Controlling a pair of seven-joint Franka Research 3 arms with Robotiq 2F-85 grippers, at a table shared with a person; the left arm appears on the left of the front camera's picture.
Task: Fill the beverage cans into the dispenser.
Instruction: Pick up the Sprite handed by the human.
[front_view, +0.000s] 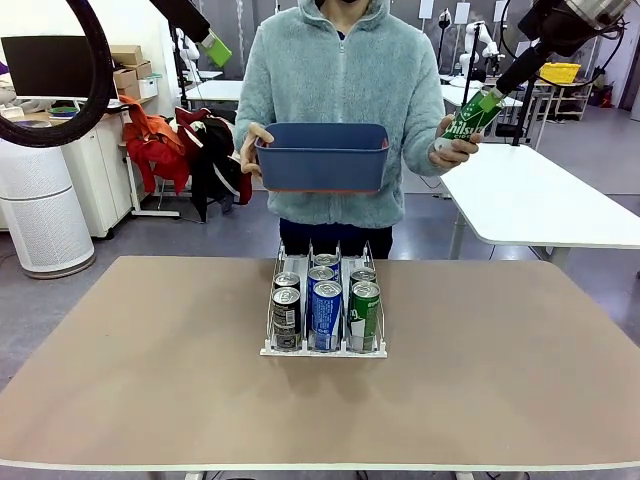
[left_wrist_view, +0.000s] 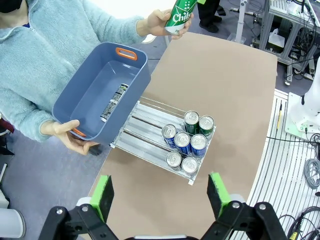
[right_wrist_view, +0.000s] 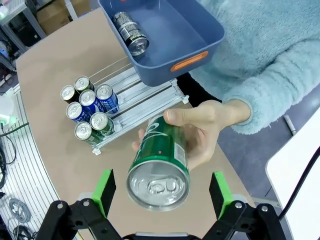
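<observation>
Now the person's hand offers a slim green aluminium can, silver top end-on to the nearer right tool, gaping wide, empty.

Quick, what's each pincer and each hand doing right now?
Left pincer: open, empty.
Right pincer: open, gripping nothing.
Person's one hand: holds the blue bin.
Person's other hand: holds up a green can.

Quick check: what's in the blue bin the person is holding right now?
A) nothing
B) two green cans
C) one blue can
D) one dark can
D: a single dark can lies inside the blue bin, with nothing else in there.
</observation>
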